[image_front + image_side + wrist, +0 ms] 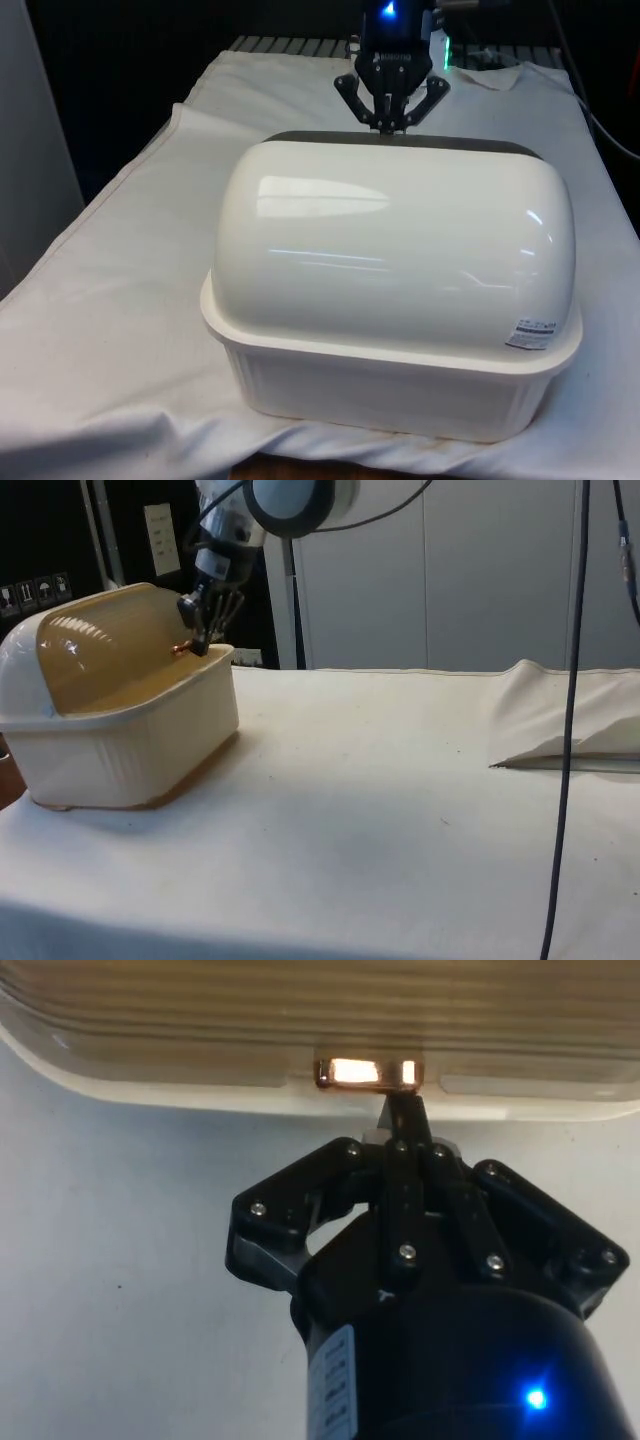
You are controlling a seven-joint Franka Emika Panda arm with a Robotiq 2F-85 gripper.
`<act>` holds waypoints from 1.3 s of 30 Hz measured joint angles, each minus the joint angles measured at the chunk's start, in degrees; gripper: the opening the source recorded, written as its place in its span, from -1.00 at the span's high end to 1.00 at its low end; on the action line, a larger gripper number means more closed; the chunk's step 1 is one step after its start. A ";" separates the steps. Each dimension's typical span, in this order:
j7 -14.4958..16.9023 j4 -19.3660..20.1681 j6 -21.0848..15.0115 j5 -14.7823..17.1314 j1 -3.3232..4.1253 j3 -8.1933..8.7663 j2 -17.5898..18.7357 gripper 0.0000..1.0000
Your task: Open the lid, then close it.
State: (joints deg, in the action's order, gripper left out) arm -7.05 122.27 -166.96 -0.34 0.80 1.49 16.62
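- Bread box point(392, 340): cream-white, with a ribbed lower tub and a domed roll-top; it stands on the white cloth point(110, 330) at the table's near end in the front view, its back turned to that camera.
- In the side view the box point(130, 745) sits close to the cloth's edge at that view's left, its opening facing along the table.
- Lid point(110, 645): translucent amber-tan and curved; the side view shows it lying low across the opening, its lower edge at the tub's front rim. Whether it is fully seated cannot be told.
- Handle point(366, 1072): a small copper-coloured tab at the middle of the lid's lower edge, glinting; it shows in the side view as a small orange-red piece point(181, 649).
- Gripper point(402, 1110): black, pointing down at the box's front rim; in the front view it rises just behind the dome's top point(391, 127).
- Claw state: the two fingers are drawn together to a narrow tip, closed, and the tip is touching the handle or just beside it. Whether the tab is actually pinched between them cannot be told.
- Sticker point(535, 334): a small white label on the dome's lower corner at the front view's right.
- Cloth: a loose fold point(560, 720) lies well apart from the box, at the side view's right.
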 measured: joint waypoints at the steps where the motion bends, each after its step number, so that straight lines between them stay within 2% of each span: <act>1: 0.00 -0.11 0.00 0.00 0.00 0.00 -0.17 1.00; 11: -0.06 -1.83 0.00 0.00 0.00 0.06 -0.86 1.00; 27: -0.52 -7.62 -0.17 0.00 0.06 -0.06 1.20 1.00; 34: -0.52 -10.77 -2.41 0.00 0.06 -0.11 3.72 1.00; 39: -0.52 -11.40 -3.67 0.00 0.11 -0.17 4.18 1.00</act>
State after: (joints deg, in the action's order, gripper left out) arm -7.56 110.87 -170.63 -0.34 0.92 1.32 20.80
